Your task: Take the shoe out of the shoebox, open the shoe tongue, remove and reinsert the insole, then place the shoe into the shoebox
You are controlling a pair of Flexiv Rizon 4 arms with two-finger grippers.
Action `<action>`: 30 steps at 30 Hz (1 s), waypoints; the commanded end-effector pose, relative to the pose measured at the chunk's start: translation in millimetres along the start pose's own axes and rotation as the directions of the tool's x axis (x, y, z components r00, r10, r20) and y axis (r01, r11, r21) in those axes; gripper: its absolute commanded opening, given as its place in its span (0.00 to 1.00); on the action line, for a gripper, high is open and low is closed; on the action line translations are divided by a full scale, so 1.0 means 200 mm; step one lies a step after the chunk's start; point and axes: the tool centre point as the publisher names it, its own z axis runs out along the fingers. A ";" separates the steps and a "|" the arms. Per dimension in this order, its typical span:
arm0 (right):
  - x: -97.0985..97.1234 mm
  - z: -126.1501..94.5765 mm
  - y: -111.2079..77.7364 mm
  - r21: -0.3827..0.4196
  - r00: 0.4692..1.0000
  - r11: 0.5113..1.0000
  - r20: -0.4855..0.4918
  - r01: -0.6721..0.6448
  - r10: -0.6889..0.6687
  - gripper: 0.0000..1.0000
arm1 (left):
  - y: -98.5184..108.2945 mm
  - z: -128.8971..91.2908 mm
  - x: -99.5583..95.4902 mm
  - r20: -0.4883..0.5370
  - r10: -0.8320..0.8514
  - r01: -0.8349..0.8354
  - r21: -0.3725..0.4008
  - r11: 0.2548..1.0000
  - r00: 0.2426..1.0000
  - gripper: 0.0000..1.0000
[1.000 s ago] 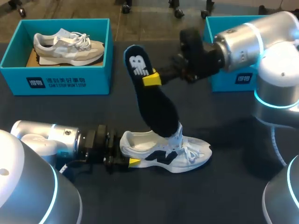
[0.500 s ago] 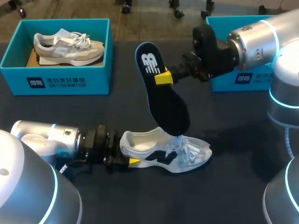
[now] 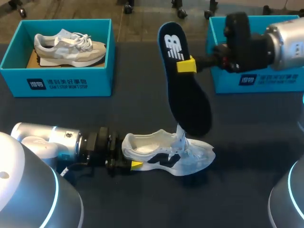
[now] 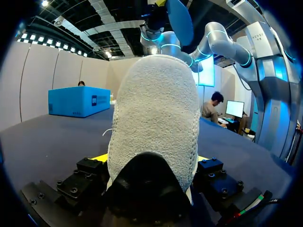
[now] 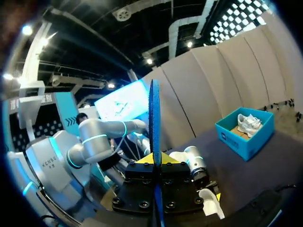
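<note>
A white shoe [image 3: 166,156] lies on its sole on the dark table, tongue [image 3: 182,137] pulled upright. My left gripper [image 3: 126,164] holds its heel; in the left wrist view the grey heel [image 4: 156,123] fills the space between both fingers of that gripper [image 4: 151,161]. My right gripper [image 3: 186,65] is shut on a dark insole [image 3: 185,95] with a white logo, which hangs tilted in the air, its lower end well above the front of the shoe. In the right wrist view the insole [image 5: 154,118] stands edge-on between the fingers of the right gripper [image 5: 155,158], with the shoe [image 5: 210,203] below.
A teal shoebox [image 3: 57,78] at the back left holds a grey shoe [image 3: 69,47]. A second teal shoebox [image 3: 256,80] stands at the back right, partly behind my right arm. Bare table lies between them.
My right arm has moved up and to the right, carrying the insole, which was already out of the shoe. The left arm and the shoe have stayed in place.
</note>
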 end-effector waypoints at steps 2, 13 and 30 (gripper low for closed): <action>0.13 -0.04 -0.02 -0.003 0.993 1.000 0.122 0.000 0.000 0.00 | 0.02 0.02 -0.01 0.001 0.000 0.000 0.001 1.000 1.000 0.00; 0.25 -0.06 -0.04 -0.038 0.987 0.999 0.163 0.023 -0.017 0.00 | 0.02 0.02 -0.01 0.001 0.000 0.000 0.001 1.000 1.000 0.00; 0.38 -0.06 -0.12 -0.064 0.983 0.998 0.180 -0.016 0.027 0.00 | 0.02 0.02 -0.01 0.001 0.000 0.000 0.001 1.000 1.000 0.00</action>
